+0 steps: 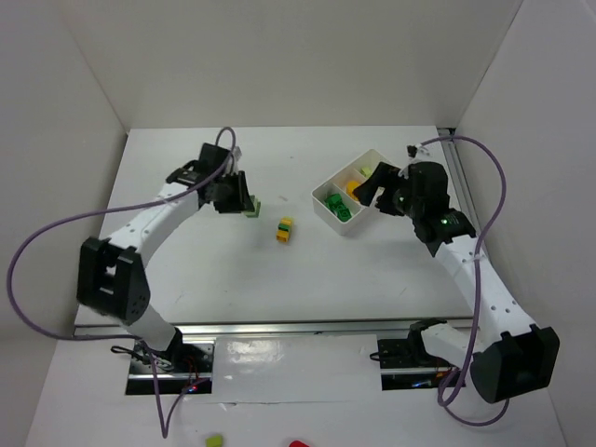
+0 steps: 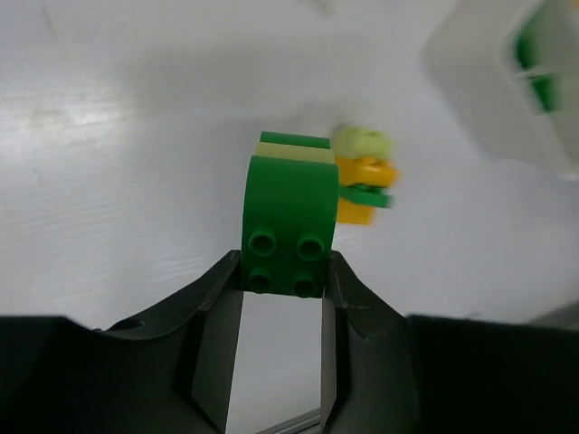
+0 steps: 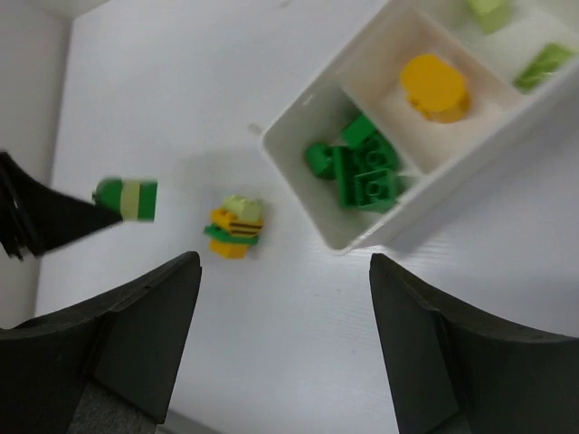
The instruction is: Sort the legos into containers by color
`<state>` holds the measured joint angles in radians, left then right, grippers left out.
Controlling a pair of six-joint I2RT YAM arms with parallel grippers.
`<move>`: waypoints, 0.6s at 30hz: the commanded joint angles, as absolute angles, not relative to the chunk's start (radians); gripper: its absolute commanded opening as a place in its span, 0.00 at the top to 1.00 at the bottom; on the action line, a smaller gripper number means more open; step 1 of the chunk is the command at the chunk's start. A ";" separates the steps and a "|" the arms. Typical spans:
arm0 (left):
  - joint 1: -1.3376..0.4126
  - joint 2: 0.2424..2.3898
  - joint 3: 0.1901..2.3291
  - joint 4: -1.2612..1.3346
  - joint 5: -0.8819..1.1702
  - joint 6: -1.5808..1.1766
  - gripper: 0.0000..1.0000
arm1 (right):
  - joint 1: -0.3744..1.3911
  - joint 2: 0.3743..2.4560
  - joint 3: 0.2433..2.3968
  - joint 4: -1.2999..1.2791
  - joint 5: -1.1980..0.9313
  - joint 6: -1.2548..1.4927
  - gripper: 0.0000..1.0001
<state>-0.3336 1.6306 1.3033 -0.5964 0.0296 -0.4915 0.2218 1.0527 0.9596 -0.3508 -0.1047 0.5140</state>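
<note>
The left arm arcs forward and rightward, and the left gripper [image 1: 244, 203] is clamped on a green brick [image 2: 289, 208]. The right arm bends inward from the right, with the right gripper [image 1: 366, 189] pointing left, jaws wide apart.

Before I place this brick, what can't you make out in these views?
- Top view: the right gripper covers part of the tray; its contents are too small to count.
- Left wrist: the green brick hides part of the blurred stack; the right edge cuts off the tray.
- Right wrist: the top edge cuts the tray's far compartments; the stack is blurred.
</note>
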 commanded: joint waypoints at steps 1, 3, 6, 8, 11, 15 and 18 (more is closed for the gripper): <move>-0.244 1.444 1.316 -0.453 0.449 -0.414 1.00 | 0.218 1.124 1.012 -0.194 -0.562 0.456 0.17; -0.198 1.433 1.316 -0.408 0.667 -0.414 1.00 | 0.218 1.167 1.022 -0.074 -0.711 0.466 0.17; -0.164 1.433 1.306 -0.352 0.882 -0.432 1.00 | 0.218 1.215 1.011 0.046 -0.902 0.531 0.16; -0.155 1.433 1.296 -0.266 0.998 -0.480 1.00 | 0.218 1.259 1.038 0.081 -0.955 0.540 0.16; -0.146 1.424 1.246 -0.119 1.078 -0.550 1.00 | 0.270 1.295 1.104 0.092 -0.977 0.529 0.14; -0.146 1.414 1.210 0.001 1.150 -0.638 1.00 | 0.319 1.367 1.190 0.074 -0.973 0.486 0.13; -0.146 1.405 1.210 0.012 1.160 -0.650 1.00 | 0.340 1.403 1.209 0.130 -0.994 0.518 0.11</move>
